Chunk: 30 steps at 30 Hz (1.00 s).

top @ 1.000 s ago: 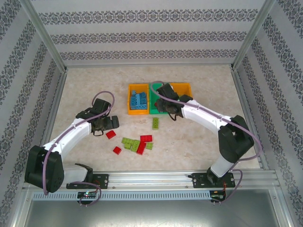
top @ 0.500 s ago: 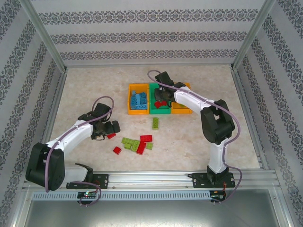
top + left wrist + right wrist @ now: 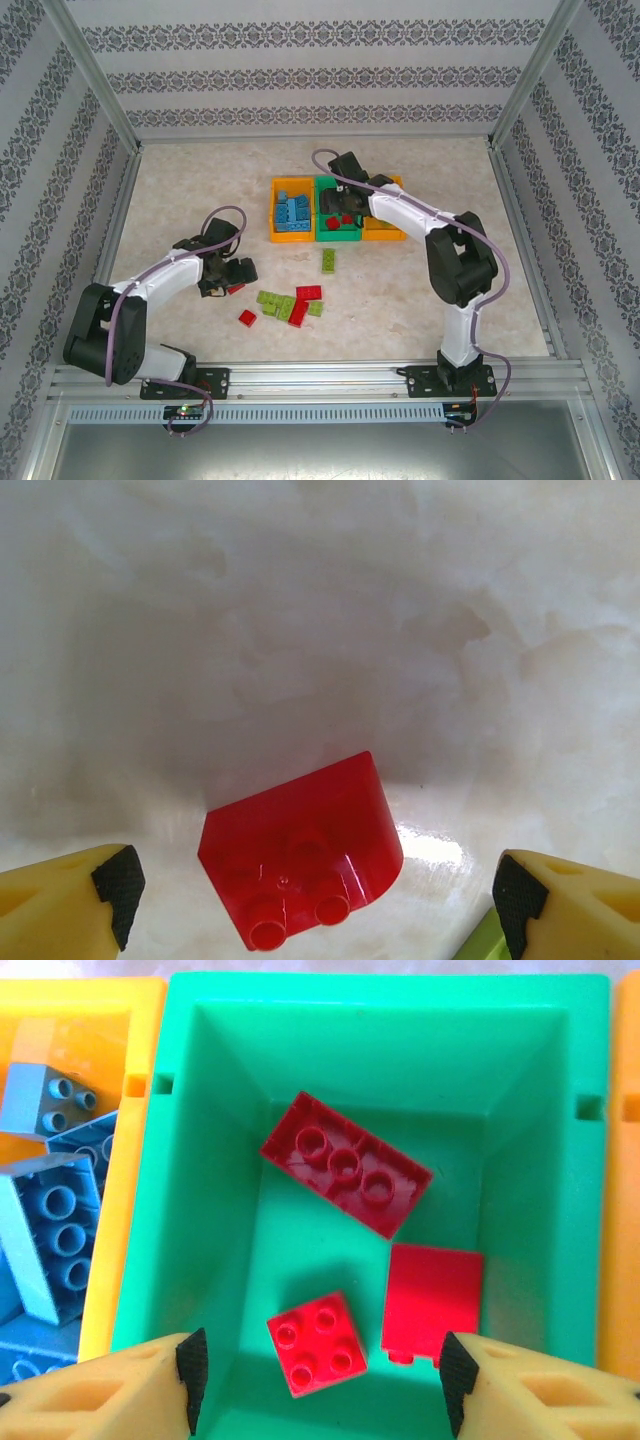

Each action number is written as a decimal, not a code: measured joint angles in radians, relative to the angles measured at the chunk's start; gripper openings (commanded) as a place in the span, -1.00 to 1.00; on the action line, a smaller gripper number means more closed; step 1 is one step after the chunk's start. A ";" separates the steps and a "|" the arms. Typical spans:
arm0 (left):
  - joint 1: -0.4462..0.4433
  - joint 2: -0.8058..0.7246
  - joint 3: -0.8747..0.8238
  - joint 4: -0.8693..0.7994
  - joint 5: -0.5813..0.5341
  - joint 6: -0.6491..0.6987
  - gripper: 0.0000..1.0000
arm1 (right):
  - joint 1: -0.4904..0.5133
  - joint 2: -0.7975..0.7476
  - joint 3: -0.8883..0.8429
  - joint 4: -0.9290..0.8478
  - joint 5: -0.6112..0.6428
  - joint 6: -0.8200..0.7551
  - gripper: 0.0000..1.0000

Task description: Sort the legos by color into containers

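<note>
Legos of red studded plastic sit at both jaws. The left jaws are spread wide and hold nothing: their yellow fingers with black pads [image 3: 118,890] stand on either side of a red brick with one rounded edge [image 3: 300,865], which lies on the pale marbled desk [image 3: 300,630] between them, touched by neither. A sliver of a lime-green brick [image 3: 480,942] shows just beside the right-hand finger.

The right jaws are also parted and empty, hanging over the green rectangular plastic bin [image 3: 190,1160]. Below and between their pads [image 3: 192,1370], three red bricks lie on the bin floor: a long brick [image 3: 345,1175] set at a slant farthest from the jaws, a small square four-stud brick [image 3: 315,1345], and a smooth-faced brick [image 3: 432,1302] just beside it. Left of those jaws, an orange plastic bin [image 3: 140,1030] holds light blue bricks [image 3: 50,1220]; another orange bin [image 3: 625,1160] borders the right. Between the two jaws, loose green bricks [image 3: 275,303] and red bricks [image 3: 308,292] lie on the desk.
</note>
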 measured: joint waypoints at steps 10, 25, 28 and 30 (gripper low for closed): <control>0.000 0.011 0.000 0.014 0.009 0.000 0.71 | -0.005 -0.168 -0.121 0.025 0.002 0.001 0.42; 0.000 -0.053 -0.051 0.056 0.098 -0.020 0.57 | -0.025 -0.212 -0.214 0.032 0.000 0.014 0.43; -0.001 -0.097 -0.070 0.054 0.115 -0.033 0.58 | -0.025 -0.226 -0.221 0.032 0.000 0.022 0.43; -0.001 -0.128 -0.069 0.041 0.107 -0.031 0.62 | -0.027 -0.231 -0.224 0.034 0.000 0.024 0.44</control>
